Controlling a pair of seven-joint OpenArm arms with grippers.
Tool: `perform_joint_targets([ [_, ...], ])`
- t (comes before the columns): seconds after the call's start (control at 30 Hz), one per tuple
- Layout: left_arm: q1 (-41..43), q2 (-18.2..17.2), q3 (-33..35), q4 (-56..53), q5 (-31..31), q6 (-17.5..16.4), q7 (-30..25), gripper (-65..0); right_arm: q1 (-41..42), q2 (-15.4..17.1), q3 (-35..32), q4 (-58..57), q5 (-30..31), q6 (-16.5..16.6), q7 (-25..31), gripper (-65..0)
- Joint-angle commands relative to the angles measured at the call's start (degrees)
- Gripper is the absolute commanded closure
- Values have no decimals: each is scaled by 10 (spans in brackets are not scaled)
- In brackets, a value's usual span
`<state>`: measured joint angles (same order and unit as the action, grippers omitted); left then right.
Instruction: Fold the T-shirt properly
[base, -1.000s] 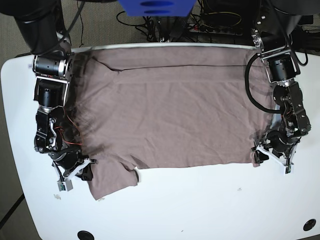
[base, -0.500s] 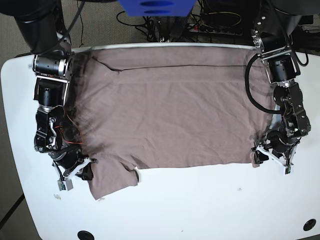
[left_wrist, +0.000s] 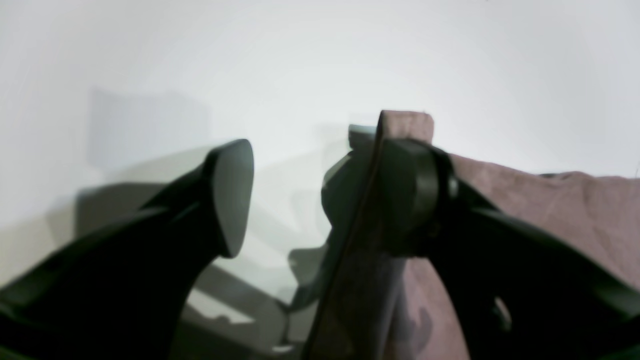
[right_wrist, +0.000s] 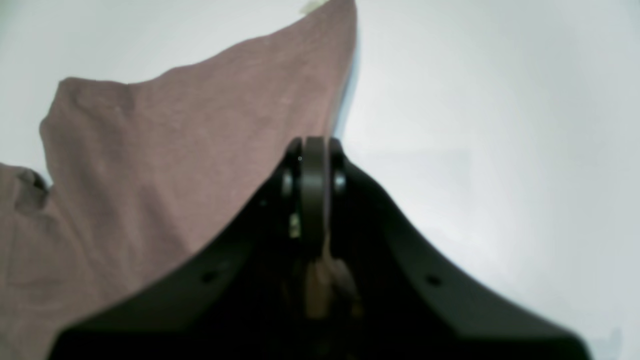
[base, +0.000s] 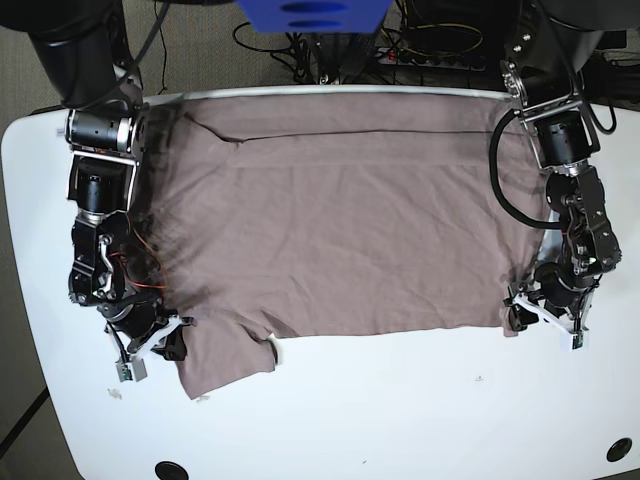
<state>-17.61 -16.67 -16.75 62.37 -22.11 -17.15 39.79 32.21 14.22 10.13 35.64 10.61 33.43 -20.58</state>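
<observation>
White table (base: 400, 410), T-shirt (base: 340, 230) spread — left pincer (left_wrist: 320, 195) agape, right pincer (right_wrist: 312, 165) pinching hem.

white table (base: 400, 410), cables (base: 440, 45), grey floor (base: 20, 90)

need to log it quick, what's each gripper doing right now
Left gripper: open, one finger against the T-shirt edge.
Right gripper: shut on the T-shirt.

T-shirt (base: 340, 235): plain dusty mauve, unpatterned. Table (base: 400, 420): white, plain. Left gripper (left_wrist: 320, 200) and right gripper (right_wrist: 312, 165): black. Arms: black with silver joints. Object beyond table's far edge (base: 310, 12): blue.
</observation>
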Motion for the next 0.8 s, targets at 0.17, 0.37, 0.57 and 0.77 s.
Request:
perform_joint_targets([
  [0.17,-6,-3,-1,3,1,0,16,-384,11,4,1,7,-6,0,-10,-2],
  [0.37,-3,-5,-1,12,-3,-2,15,-387,15,3,-1,10,-5,0,-8,-1],
  [0.57,-5,-6,5,11,-8,-3,6,-387,13,3,1,8,-5,0,-11,-2],
  [0.77,-5,-6,7,10,-9,-3,5,-386,13,4,0,9,-5,0,-14,-1],
])
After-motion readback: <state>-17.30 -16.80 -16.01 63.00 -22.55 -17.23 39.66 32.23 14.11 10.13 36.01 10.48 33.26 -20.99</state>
